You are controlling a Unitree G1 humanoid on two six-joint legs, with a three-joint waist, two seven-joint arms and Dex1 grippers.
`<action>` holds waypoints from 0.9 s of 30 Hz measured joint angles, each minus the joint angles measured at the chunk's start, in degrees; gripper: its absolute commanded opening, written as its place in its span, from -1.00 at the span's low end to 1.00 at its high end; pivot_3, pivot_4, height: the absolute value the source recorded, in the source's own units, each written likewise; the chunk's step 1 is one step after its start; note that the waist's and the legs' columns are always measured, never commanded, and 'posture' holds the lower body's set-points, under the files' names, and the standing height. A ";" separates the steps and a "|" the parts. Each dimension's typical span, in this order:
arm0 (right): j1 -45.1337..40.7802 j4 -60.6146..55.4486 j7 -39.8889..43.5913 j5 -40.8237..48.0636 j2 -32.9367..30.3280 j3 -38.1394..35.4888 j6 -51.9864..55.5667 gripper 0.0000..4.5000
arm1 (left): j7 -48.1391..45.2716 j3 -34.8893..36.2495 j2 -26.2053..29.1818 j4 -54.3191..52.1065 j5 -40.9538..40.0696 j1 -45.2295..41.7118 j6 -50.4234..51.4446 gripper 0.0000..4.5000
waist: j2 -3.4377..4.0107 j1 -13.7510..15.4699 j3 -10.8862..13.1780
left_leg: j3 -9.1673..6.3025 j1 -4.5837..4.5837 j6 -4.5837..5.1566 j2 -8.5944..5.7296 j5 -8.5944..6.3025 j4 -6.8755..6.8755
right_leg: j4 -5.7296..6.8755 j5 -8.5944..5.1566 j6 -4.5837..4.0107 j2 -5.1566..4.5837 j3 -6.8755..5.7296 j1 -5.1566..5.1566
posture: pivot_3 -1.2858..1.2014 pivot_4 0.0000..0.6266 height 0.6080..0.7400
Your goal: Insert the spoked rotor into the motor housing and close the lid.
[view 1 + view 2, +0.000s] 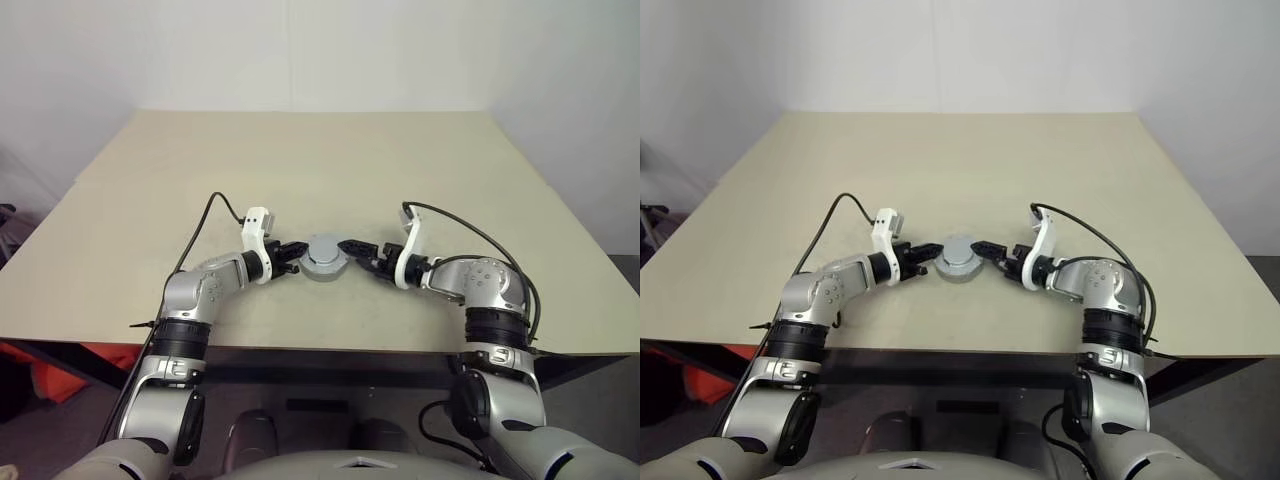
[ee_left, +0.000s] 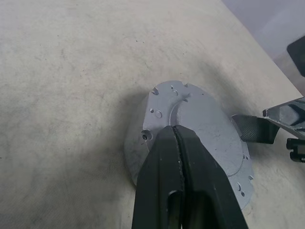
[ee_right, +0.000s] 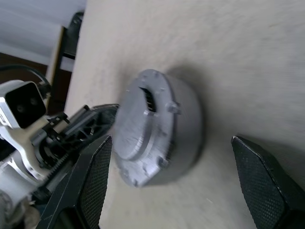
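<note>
The motor housing [image 1: 324, 258] is a round silver shell lying flat on the tan table [image 1: 300, 160], near the front edge. Its grey lid [image 2: 200, 119], with small screw holes, sits on top. The spoked rotor is hidden. My left gripper [image 1: 293, 252] is shut, and its fingertips [image 2: 175, 136] lie at the housing's left rim, over the lid's edge. My right gripper [image 1: 358, 250] is open on the housing's right side, one finger [image 3: 95, 176] and the other [image 3: 262, 186] standing wide apart with the housing [image 3: 157, 129] just ahead of them. Neither gripper holds anything.
The table's front edge [image 1: 320, 350] runs close behind both wrists. A black cable [image 1: 200, 225] loops from the left wrist and another [image 1: 470, 230] from the right. Bare tabletop stretches beyond the housing to the far wall.
</note>
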 measured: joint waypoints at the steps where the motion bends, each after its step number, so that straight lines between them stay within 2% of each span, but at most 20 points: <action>1: -0.23 0.55 -0.10 0.09 0.41 -0.10 -0.31 0.99 | 0.00 0.00 0.11 -0.06 0.00 0.01 0.02 -1.00 | 0.00 -0.03 0.00 | 0.00 0.01 -0.02 0.00 0.01 -0.01 | 0.00 0.00 0.00 0.00 0.00 0.00 | 0.03 -1.00 1.00; 23: -3.14 6.10 0.04 0.78 5.41 0.31 -1.52 0.99 | 1.27 0.68 0.57 -1.11 0.05 1.09 -0.11 -1.00 | 0.00 -0.34 0.00 | 0.02 -0.03 -0.16 0.03 0.09 -0.16 | 0.02 -0.03 -0.12 0.03 0.00 -0.14 | 0.03 -1.00 1.00; 27: -3.90 8.33 -0.80 0.35 5.21 0.37 -2.83 0.58 | 1.31 0.71 0.55 -1.11 0.06 1.32 -0.51 -1.00 | 0.00 -0.34 0.00 | 0.03 0.01 -0.20 0.03 0.11 -0.16 | 0.03 -0.05 -0.09 0.03 0.00 -0.12 | 0.03 -1.00 1.00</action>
